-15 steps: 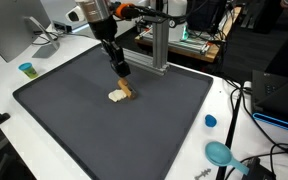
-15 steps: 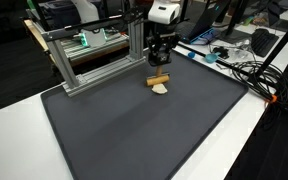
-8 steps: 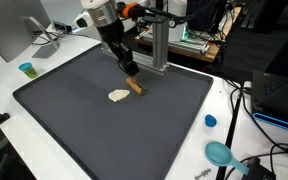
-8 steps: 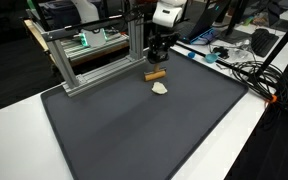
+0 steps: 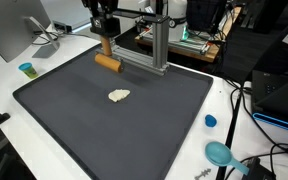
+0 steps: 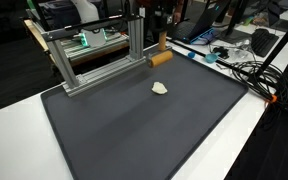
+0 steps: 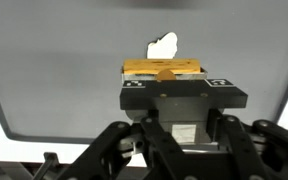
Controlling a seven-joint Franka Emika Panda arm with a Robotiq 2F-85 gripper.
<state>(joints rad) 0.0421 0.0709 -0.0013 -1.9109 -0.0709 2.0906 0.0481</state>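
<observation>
My gripper is shut on a brown wooden stick and holds it high above the dark grey mat. In an exterior view the stick hangs crosswise under the fingers. In the wrist view the stick lies across the jaws of the gripper. A small whitish lump lies on the mat below, apart from the stick. It also shows in an exterior view and in the wrist view.
An aluminium frame stands at the back edge of the mat. On the white table are a small teal cup, a blue cap, a teal round object, cables and a monitor.
My gripper has risen from the mat with the wooden stick in it. The whitish lump has stayed on the mat.
</observation>
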